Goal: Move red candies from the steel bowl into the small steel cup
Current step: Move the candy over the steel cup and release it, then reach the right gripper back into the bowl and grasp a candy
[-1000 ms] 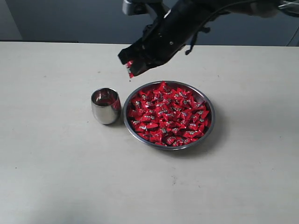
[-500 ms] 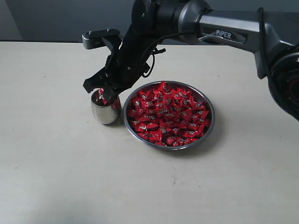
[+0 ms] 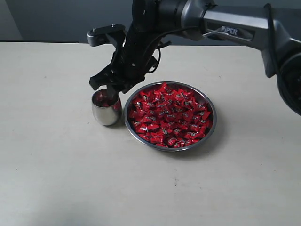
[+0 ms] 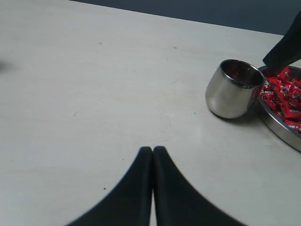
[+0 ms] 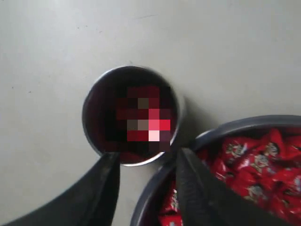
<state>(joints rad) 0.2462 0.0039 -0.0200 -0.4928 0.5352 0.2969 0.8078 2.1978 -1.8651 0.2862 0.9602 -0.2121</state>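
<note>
Currently on record, we list four entries.

1. Right gripper: its jaws stand parted with nothing between them. The pictures from the last second show those jaws pinched on one red candy, first above the bowl, then at the cup's mouth. That pinch is now released.
2. Small steel cup: it stands upright, directly beneath the gripper's fingertips. In the right wrist view we see red inside the cup, but the patch is blocky, so we cannot count pieces.
3. Steel bowl: it sits just beside the gripper and next to the cup, heaped with red candies.
4. Left gripper: its jaws are pressed together and empty. It hangs over bare table, well apart from the cup.

Assessment: we judge one candy delivered. The bowl looks almost full, so most of the task remains. The next trip would call for a return to the heap.
</note>
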